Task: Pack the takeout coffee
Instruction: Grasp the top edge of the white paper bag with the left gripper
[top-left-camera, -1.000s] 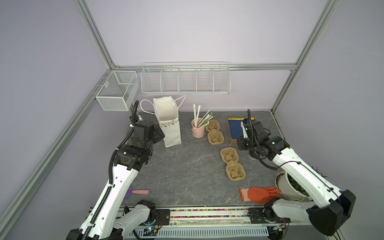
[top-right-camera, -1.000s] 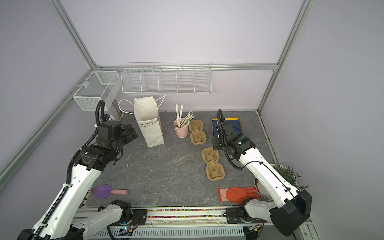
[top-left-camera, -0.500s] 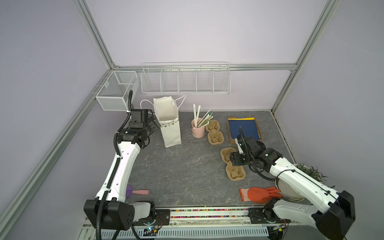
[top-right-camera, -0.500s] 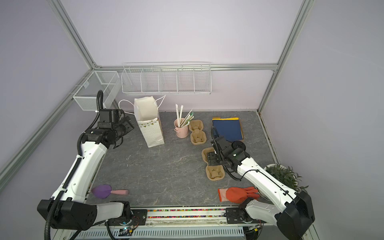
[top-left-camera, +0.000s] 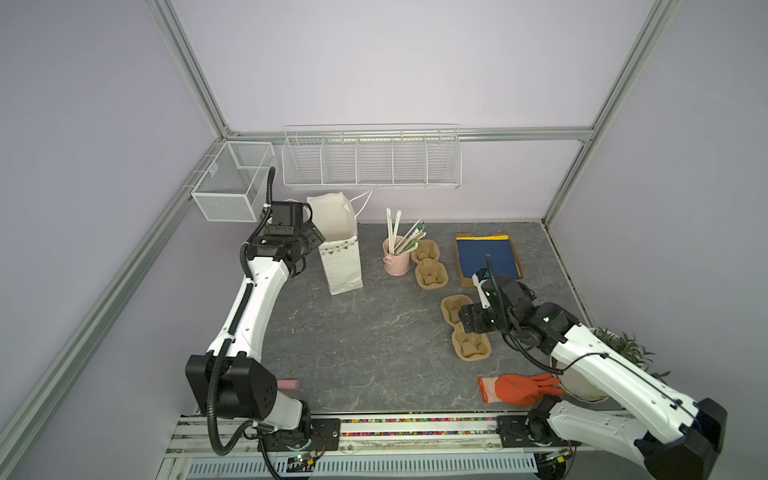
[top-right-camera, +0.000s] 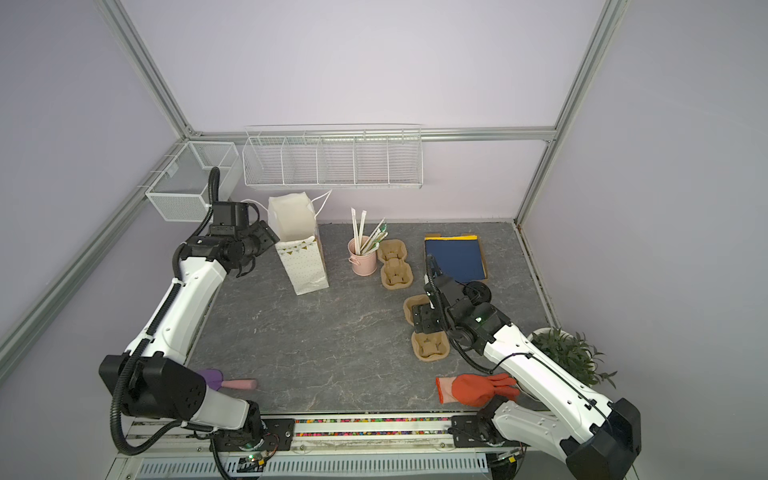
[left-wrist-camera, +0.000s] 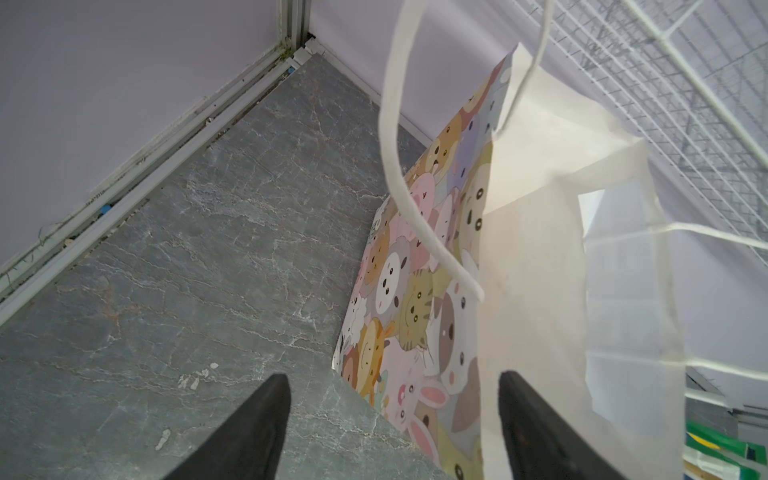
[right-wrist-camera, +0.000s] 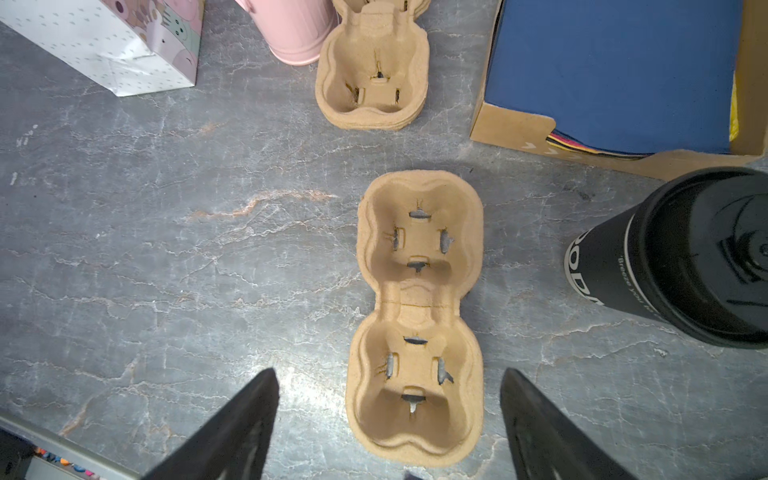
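A: Left fingers (left-wrist-camera: 249, 428)?
B: Spread, empty, by the paper bag (left-wrist-camera: 536, 291) top.
A: Right fingers (right-wrist-camera: 232, 428)?
B: Spread, empty, over pulp carrier (right-wrist-camera: 415, 316). Takeout coffee (right-wrist-camera: 681, 257) upright on tabletop (right-wrist-camera: 166, 249) beside it, lid on.

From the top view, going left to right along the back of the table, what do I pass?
White paper gift bag with handles → pink metal cup of straws → stack of brown pulp cup carriers → cardboard box topped with a blue sheet.
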